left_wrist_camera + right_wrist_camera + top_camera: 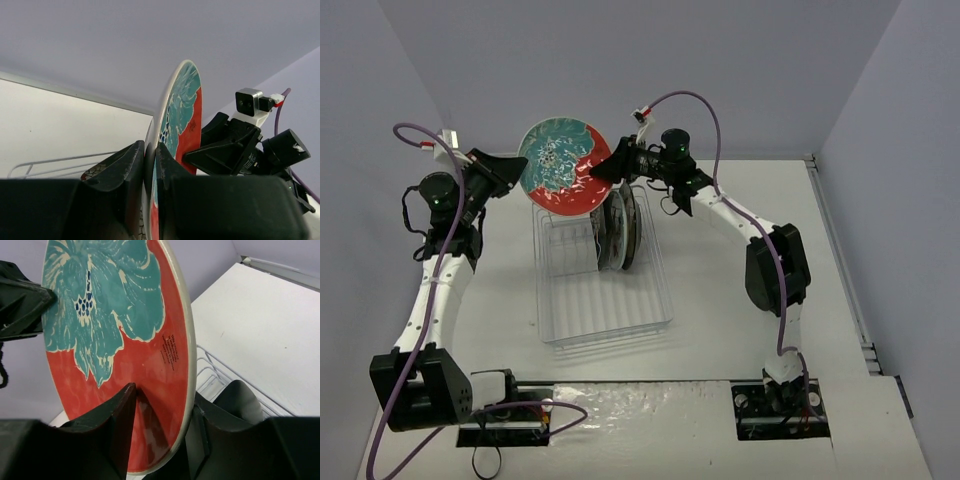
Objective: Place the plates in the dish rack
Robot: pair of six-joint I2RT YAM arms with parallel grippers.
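The red round plate with teal flowers [560, 165] is held upright in the air above the far end of the dish rack [605, 300]. My left gripper [515, 172] is shut on its left edge; in the left wrist view [150, 147] both fingers pinch the rim of the plate [182, 110]. My right gripper [605, 165] is closing on its right edge; in the right wrist view [165, 400] one finger touches the red face of the plate [125, 315] and the other sits behind the rim. Other plates [618, 225] stand on edge in the rack.
The rack's near half [605, 315] holds no plates. Rack wires show below the plate in the right wrist view [215, 370] and in the left wrist view [50, 162]. The grey back wall [640, 60] is close behind the raised plate.
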